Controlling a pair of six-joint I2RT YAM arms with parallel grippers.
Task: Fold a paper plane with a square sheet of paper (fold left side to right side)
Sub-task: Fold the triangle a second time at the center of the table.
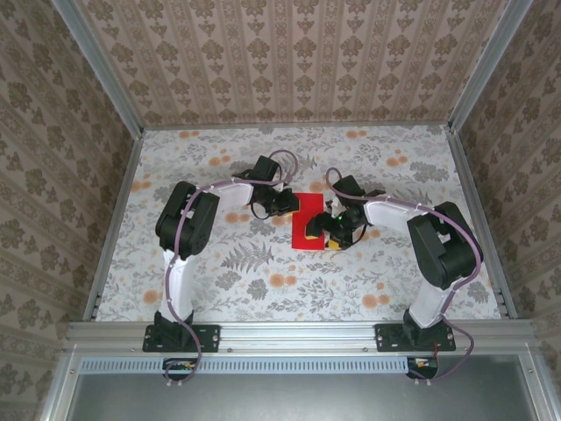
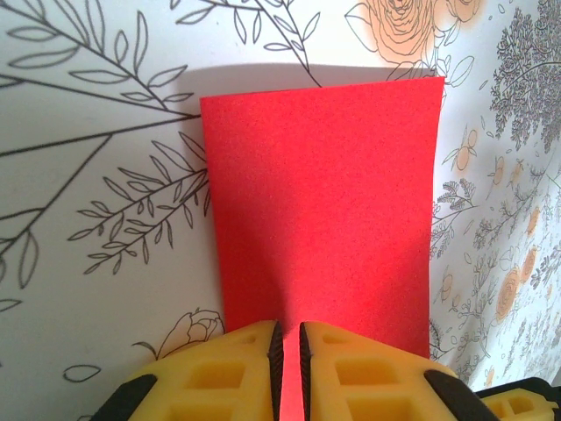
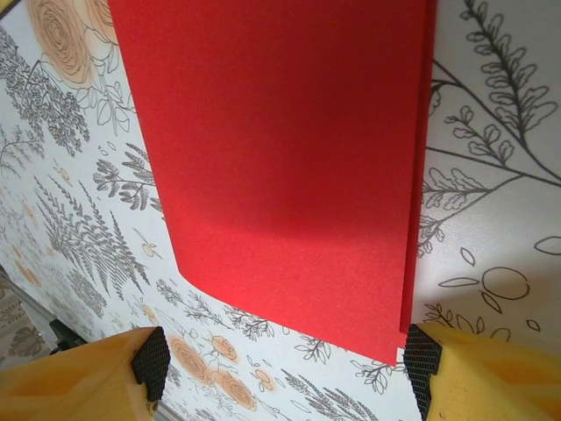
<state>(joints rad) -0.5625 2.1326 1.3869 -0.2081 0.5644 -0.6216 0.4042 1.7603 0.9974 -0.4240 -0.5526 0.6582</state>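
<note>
Your left pincer (image 2: 286, 338) is slightly open over the folded bright red paper sheet (image 2: 320, 210) on the floral-print tabletop (image 2: 96, 289); your right pincer (image 3: 285, 364) is hovering released at its corner.

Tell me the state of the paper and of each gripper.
Paper: folded in half, not pinched by either gripper.
Left gripper: slightly open at the paper, holding nothing.
Right gripper: open, holding nothing.

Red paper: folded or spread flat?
Folded in half. From above, the square sheet of paper is a narrow rectangle, and the right wrist view shows two layers stacked along one edge.
</note>
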